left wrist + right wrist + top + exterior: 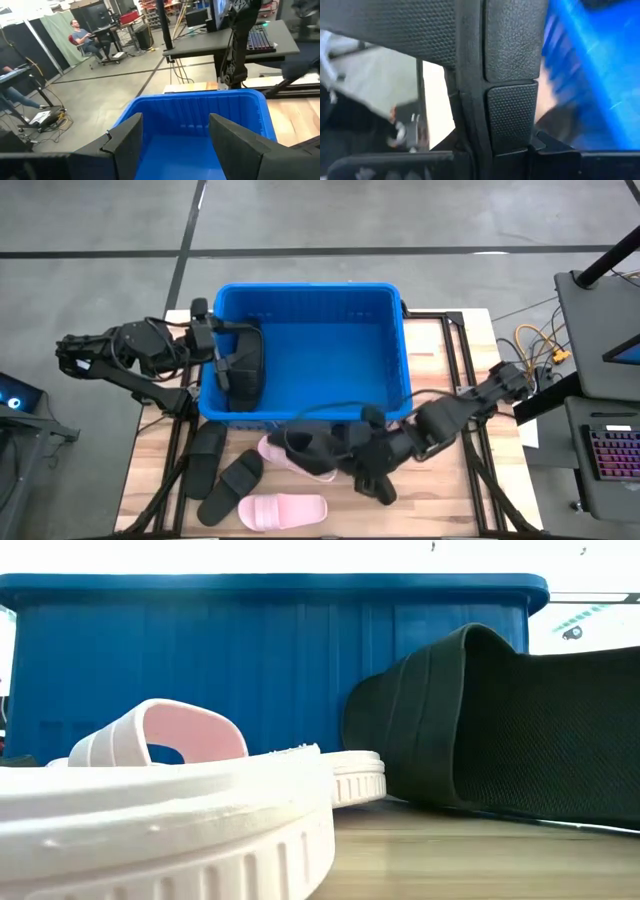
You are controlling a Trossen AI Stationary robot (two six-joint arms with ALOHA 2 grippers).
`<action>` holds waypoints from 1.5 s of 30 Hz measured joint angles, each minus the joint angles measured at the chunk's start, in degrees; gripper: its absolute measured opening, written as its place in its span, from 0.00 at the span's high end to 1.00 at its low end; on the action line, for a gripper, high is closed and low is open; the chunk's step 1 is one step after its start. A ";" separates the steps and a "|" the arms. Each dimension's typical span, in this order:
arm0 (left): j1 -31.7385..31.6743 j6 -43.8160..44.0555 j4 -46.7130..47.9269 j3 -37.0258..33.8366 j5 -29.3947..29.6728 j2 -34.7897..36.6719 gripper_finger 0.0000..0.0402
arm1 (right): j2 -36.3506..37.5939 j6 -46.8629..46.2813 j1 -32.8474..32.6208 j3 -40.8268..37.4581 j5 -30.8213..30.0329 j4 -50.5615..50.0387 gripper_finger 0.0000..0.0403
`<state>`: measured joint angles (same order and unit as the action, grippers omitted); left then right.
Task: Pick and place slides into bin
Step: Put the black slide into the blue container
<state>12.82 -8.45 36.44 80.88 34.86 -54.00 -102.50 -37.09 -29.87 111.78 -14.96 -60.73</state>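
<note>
The blue bin (pixel 305 300) stands at the table's far middle, with one black slide (pixel 246 368) lying inside along its left wall. My left gripper (pixel 175 142) is open over the bin's left end, nothing between its fingers. My right gripper (pixel 338 452) is in front of the bin's near wall, shut on another black slide (pixel 500 730). That slide stands tipped on its side next to a pink slide (pixel 278 452). A second pink slide (pixel 283 510) and two black slides (pixel 205 460) (pixel 232 485) lie flat on the table's near left. My right gripper holds the black slide (pixel 395 30) low over the table, coming from the table's right. The slide fills only part of the wrist view, and the part held shows between the fingers. The slide is tipped on edge, its gridded sole (pixel 560 740) facing the near side and its lower edge (pixel 450 806) at the tabletop.
The bin (pixel 250 660) takes up the far half of the wooden table (pixel 440 500). Bare wood shows on the near right. A desk with a keyboard (pixel 610 455) stands beyond the right edge. People sit in the room behind (pixel 85 37).
</note>
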 joint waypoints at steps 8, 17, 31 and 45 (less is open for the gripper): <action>0.00 0.15 -0.01 -0.07 0.01 0.58 0.47 | 1.40 5.68 1.50 11.12 -19.19 1.29 0.84; 0.00 0.12 -0.02 -0.13 0.05 0.20 0.47 | 1.34 9.12 7.02 19.48 -30.25 4.50 0.84; 0.00 0.06 0.05 -0.28 1.50 0.58 0.47 | 1.90 32.63 16.94 18.82 -0.57 37.18 0.84; 0.01 0.04 0.07 -0.57 1.62 0.48 0.47 | 0.02 51.76 19.98 8.03 51.78 74.77 0.84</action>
<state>12.83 -8.40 36.51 80.31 36.48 -53.52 -102.48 14.67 -9.89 119.81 36.82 14.04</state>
